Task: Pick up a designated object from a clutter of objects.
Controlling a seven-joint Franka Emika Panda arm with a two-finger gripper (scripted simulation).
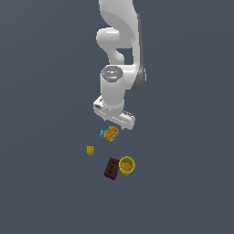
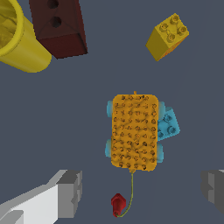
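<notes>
Orange and bumpy, the orange toy wagon lies on the floor beside the cyan brick (image 2: 168, 124) — right under the gripper (image 2: 140, 192), whose fingers (image 2: 70, 193) are wide apart, holding nothing.

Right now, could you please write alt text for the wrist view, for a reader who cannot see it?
Seen from above, an orange toy wagon with a studded top lies on a grey floor, a cyan brick partly under it, between the open hand's fingers. A yellow cube, dark red brick and yellow cup lie beyond.
</notes>
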